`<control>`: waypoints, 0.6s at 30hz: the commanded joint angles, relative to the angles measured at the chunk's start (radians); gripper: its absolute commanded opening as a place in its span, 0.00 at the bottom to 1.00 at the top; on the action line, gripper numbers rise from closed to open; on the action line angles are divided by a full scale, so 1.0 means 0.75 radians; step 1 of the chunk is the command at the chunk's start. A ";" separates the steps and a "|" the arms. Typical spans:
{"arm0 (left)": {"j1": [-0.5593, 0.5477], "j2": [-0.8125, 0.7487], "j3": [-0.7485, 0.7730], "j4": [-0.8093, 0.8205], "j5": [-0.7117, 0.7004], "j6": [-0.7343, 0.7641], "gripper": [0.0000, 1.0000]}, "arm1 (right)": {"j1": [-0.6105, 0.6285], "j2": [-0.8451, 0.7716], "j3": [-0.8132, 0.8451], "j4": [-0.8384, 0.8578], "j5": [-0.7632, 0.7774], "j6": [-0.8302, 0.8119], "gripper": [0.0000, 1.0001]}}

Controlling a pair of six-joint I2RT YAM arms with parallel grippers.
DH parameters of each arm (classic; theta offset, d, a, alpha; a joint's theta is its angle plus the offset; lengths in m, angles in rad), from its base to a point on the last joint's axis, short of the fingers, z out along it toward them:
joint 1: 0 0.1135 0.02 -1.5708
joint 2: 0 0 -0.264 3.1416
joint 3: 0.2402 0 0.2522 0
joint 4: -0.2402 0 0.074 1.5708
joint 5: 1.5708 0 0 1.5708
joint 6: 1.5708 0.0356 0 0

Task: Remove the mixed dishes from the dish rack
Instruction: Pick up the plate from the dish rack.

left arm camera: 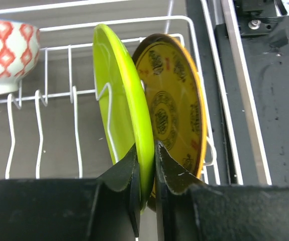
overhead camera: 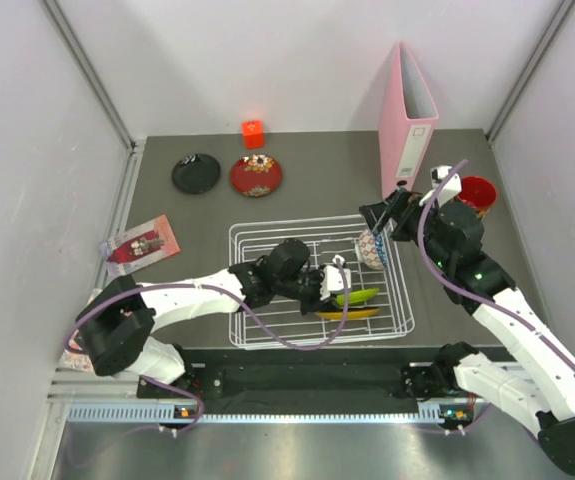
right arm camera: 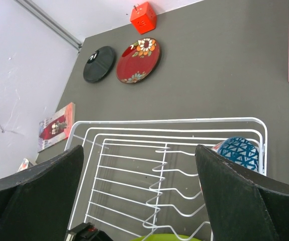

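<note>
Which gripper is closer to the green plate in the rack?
Left. The left gripper is clamped on the green plate; the right gripper hovers open by the bowl in the rack, off to the side.

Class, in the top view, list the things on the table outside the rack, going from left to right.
Card → black plate → red plate → pink binder → red cup. The orange cube is left out: it sits straight behind the red plate.
</note>
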 commanded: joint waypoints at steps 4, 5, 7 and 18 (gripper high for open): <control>-0.005 -0.006 0.175 -0.206 0.063 0.086 0.00 | -0.010 -0.025 -0.002 0.046 0.006 -0.014 0.91; -0.005 -0.012 0.205 -0.223 0.063 0.109 0.00 | -0.010 -0.030 0.000 0.046 0.006 -0.016 0.91; -0.005 -0.032 0.232 -0.259 0.055 0.125 0.00 | -0.010 -0.036 0.006 0.042 0.008 -0.014 0.91; -0.001 -0.171 0.430 -0.417 -0.098 0.283 0.00 | -0.010 -0.042 0.115 -0.023 0.041 -0.045 0.92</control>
